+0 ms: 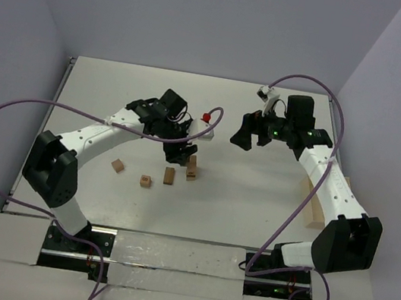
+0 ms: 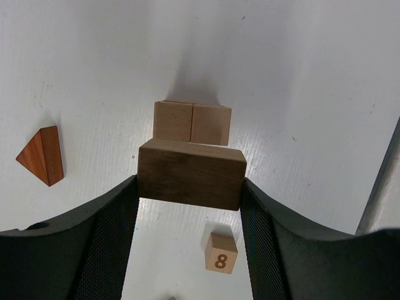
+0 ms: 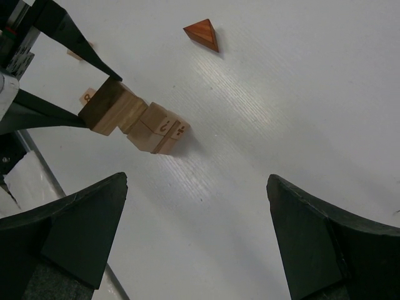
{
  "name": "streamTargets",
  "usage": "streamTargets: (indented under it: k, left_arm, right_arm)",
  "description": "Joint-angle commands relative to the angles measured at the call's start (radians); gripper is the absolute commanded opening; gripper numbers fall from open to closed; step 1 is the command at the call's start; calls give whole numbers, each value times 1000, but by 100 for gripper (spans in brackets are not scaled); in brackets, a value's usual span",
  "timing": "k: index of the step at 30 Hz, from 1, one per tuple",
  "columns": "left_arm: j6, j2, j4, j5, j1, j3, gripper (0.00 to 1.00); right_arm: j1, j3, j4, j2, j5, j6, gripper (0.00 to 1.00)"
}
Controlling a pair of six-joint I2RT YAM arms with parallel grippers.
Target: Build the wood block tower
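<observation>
My left gripper is shut on a dark brown wooden brick, gripped by its two ends. The brick hangs beside the wood block tower, here two tan cubes side by side on the table. In the right wrist view the brick lies against the top of the tan stack; whether it rests on it I cannot tell. From above, the tower shows beside the left gripper. My right gripper hovers to the tower's right, open and holding nothing.
A reddish triangular wedge lies apart from the tower. A tan cube marked 8 sits on the table below my left fingers. Loose tan blocks lie left of the tower. A pale wooden tray stands beside the right arm.
</observation>
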Motion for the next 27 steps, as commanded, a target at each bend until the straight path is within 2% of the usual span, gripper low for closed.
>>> streamTargets:
  k: [1, 16, 27]
  left_arm:
    - [-14, 8, 31, -8, -19, 43, 15]
    - [-29, 79, 57, -26, -42, 84, 20]
    - [-32, 105, 58, -20, -53, 104, 28]
  right_arm:
    - [-9, 59, -3, -7, 5, -3, 100]
    - [-9, 55, -1, -3, 6, -1, 100]
    - [-9, 49, 3, -5, 8, 1, 100]
